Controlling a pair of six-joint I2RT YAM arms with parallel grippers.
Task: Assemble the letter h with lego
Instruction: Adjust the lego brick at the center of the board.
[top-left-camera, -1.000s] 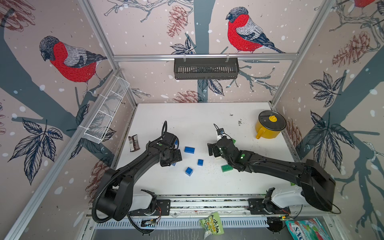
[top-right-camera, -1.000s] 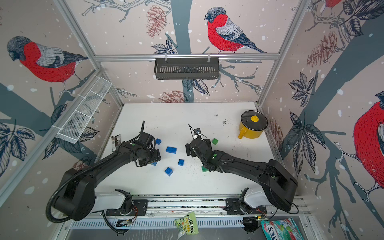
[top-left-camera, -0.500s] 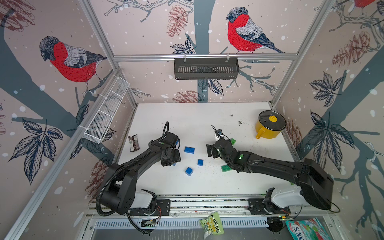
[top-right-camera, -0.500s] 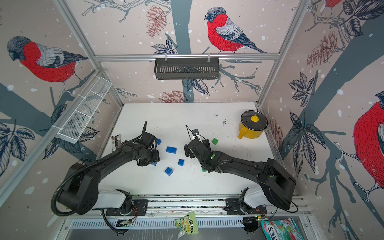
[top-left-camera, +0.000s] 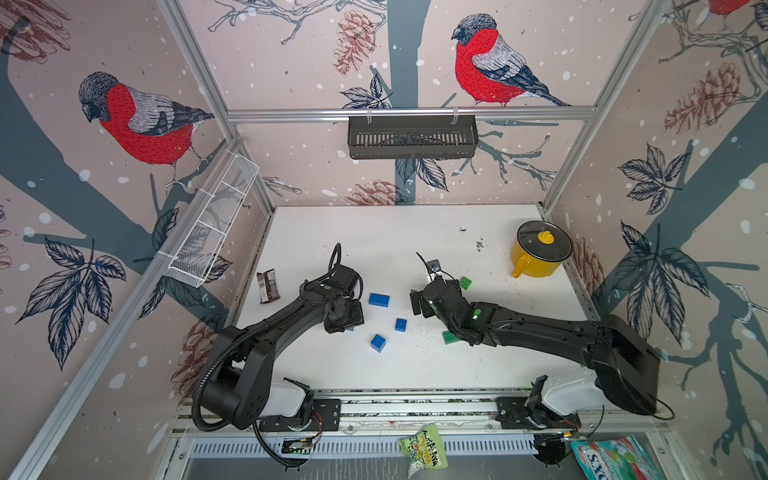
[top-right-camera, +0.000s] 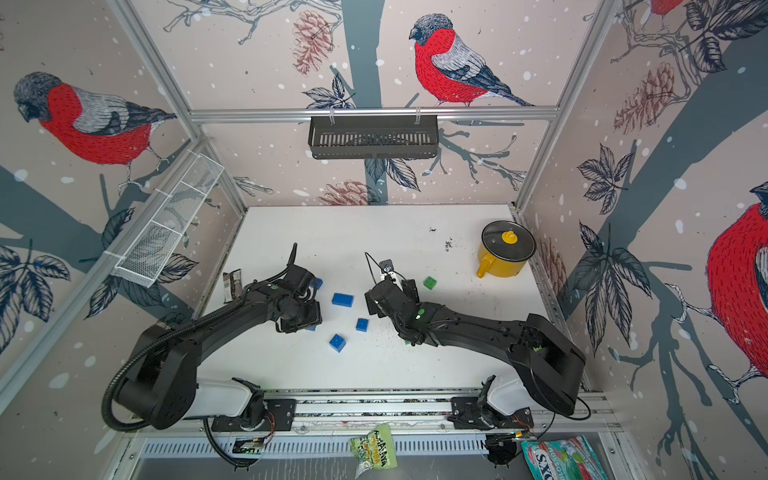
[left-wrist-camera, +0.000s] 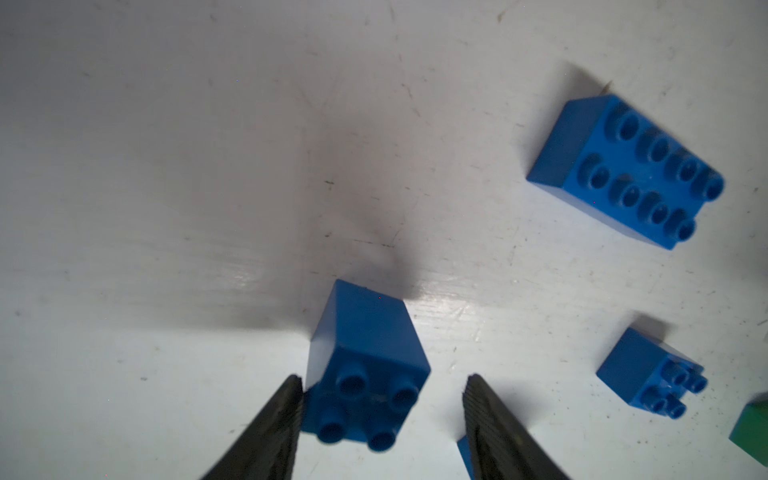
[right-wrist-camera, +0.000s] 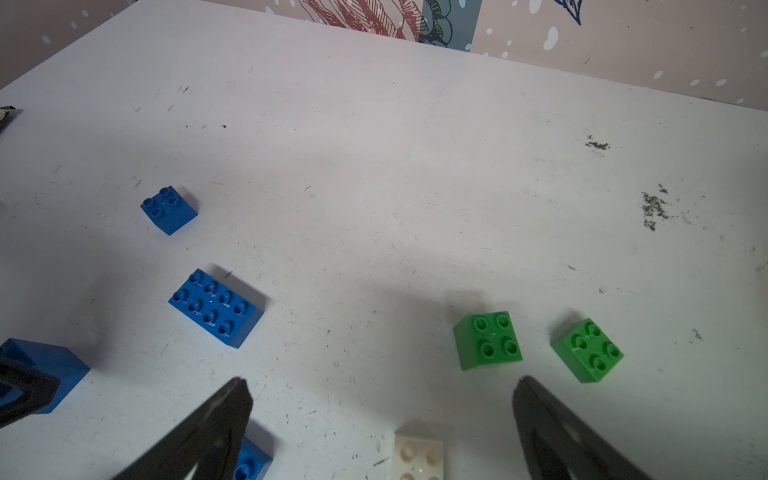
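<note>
left wrist view shows the left gripper (left-wrist-camera: 382, 380) straddling a small blue brick (left-wrist-camera: 365, 374), jaws not yet clenched: one finger touches a side wall, the other stands just clear. the brick sits studs up on the tabletop (left-wrist-camera: 208, 166), near the long blue brick (left-wrist-camera: 627, 174) but not touching it. to grip well, the arm should centre first so both pads meet flat walls together, below the studs; otherwise the brick may twist or skid. the right gripper (right-wrist-camera: 382, 381) hangs wide open and empty past the long blue brick, a white brick (right-wrist-camera: 417, 453) seemingly beneath it.

Bright, even light — soft shadows
</note>
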